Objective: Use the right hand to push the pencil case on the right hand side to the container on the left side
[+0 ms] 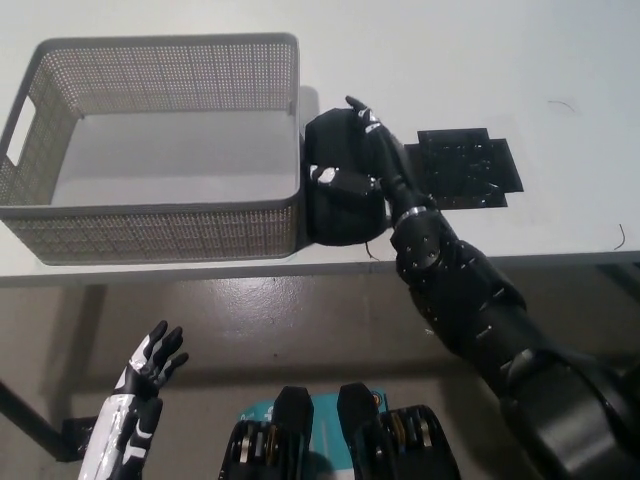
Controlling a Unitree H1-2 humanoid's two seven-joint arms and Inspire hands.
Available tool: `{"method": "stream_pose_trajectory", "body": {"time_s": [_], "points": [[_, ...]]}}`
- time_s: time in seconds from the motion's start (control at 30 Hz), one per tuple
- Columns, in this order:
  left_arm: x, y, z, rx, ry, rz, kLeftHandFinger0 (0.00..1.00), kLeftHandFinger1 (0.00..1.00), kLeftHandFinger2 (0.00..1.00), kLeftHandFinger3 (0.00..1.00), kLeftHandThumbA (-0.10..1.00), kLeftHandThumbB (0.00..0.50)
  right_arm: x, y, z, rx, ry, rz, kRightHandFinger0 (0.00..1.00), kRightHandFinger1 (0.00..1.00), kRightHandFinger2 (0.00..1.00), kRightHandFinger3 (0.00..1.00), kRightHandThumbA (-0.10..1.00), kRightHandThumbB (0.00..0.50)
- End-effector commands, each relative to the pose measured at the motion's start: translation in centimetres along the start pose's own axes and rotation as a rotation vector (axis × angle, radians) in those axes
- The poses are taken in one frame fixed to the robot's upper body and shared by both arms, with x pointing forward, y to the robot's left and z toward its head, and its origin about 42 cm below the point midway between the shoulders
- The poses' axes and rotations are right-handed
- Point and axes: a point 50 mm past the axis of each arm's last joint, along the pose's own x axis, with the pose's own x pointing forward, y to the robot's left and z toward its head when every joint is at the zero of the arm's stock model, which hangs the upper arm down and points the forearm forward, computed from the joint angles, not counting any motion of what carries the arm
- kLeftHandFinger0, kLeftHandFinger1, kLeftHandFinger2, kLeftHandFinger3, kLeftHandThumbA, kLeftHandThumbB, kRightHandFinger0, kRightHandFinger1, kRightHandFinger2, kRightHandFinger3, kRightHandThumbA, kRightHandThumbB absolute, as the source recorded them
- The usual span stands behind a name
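Observation:
A black pencil case [338,205] lies on the white table [450,60], its left side touching the right wall of the grey mesh container [160,215]. My black right hand [368,160] rests on the case's top and right side, fingers spread and holding nothing. Part of the case is hidden under that hand. My white left hand [140,395] hangs open in front of the table at the lower left.
A black cross-shaped mat [465,170] lies flat just right of my right hand. The table's front edge [200,270] runs close below the case and the container. A thin dark thread [618,238] lies near the right edge.

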Motion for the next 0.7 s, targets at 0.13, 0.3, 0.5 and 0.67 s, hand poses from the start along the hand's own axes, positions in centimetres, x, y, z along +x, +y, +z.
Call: {"method": "stream_pose_trajectory", "body": {"time_s": [0.13,0.3,0.5,0.67], "points": [[0.0,-0.3,0.7,0.008,-0.03,-0.014,0.99,1.0,1.0,1.0,0.9,0.267,2.0,-2.5,4.1,-0.031,-0.127,-0.092,1.0,1.0,1.0,1.0,1.0,0.436],[-0.2,-0.4,0.6,0.002,-0.029,-0.009,0.98,1.0,1.0,1.0,0.88,0.254,1.9,-3.1,4.5,-0.007,-0.151,-0.108,1.0,1.0,1.0,1.0,1.0,0.417],[-0.1,-0.1,0.7,-0.001,-0.036,-0.014,0.98,1.0,1.0,1.0,0.88,0.266,0.5,-5.1,4.4,0.169,-0.195,-0.168,1.0,1.0,1.0,1.0,1.0,0.469],[0.1,0.2,0.7,0.0,-0.041,-0.013,1.0,1.0,1.0,1.0,0.88,0.261,-3.6,-8.1,4.3,0.264,-0.316,-0.25,1.0,1.0,1.0,1.0,1.0,0.45]]}}
